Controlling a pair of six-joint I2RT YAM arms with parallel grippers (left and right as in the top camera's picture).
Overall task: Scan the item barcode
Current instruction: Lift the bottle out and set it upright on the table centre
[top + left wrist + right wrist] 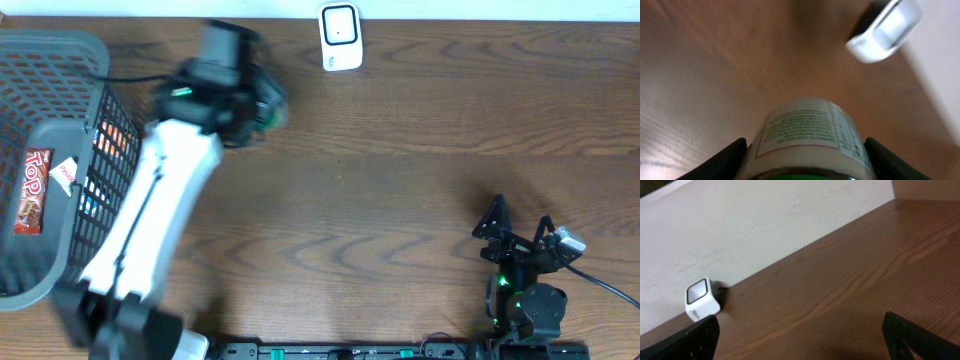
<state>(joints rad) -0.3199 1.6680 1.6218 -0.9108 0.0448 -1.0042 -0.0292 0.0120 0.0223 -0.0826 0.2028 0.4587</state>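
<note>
- A round labelled container (805,132) fills the bottom centre; the green print on its white label is too blurred to read.
- The left claw (805,162) grips it, with black fingers (722,162) pressed against either side.
- A blurred white scanner (885,30) stands on the brown worktop (715,75), near the edge that meets a pale surface (940,85).

You can't read the label on the container (807,135) in the left wrist view: its print is smeared, and the bottom edge cuts the container off. The scanner (885,30) at one o'clock is blurred too (clipped by the top edge). Overhead, the left arm (150,210) hides most of the container.
</note>
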